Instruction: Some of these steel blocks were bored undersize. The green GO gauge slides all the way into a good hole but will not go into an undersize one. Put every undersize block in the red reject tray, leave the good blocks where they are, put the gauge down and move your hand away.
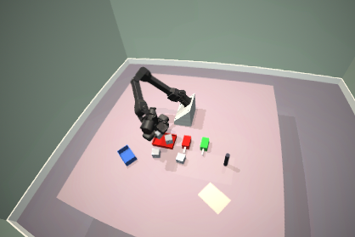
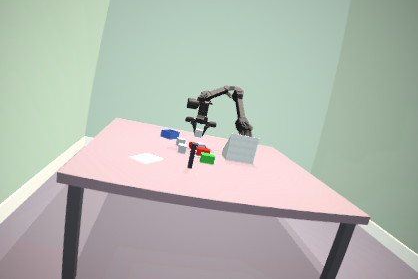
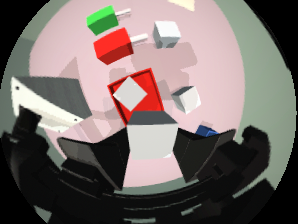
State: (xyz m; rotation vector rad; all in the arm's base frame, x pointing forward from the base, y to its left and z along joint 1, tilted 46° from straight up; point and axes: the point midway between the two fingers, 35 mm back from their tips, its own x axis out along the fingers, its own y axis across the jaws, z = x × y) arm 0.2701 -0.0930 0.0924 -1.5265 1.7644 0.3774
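Your claw is pinching a steel block, held up off the desk, just beside and above the red reject tray. One block already sits in the tray, turned askew to its walls. Main risk: release on top of it and yours tips, rides the rim or bounces out. Cause would be aiming at tray centre; pick the bare part of the floor. Second risk: carry too low and the held block clips the wall, shoving the tray. Two more blocks stand outside, ahead of the claw: the nearer one just beside the tray, the farther one past it. Swing wide there and you'd knock them. Green GO gauge lies well apart from the claw, beyond the red gauge; don't grab the wrong one. Can't tell bore sizes from here, so a good block could get binned.
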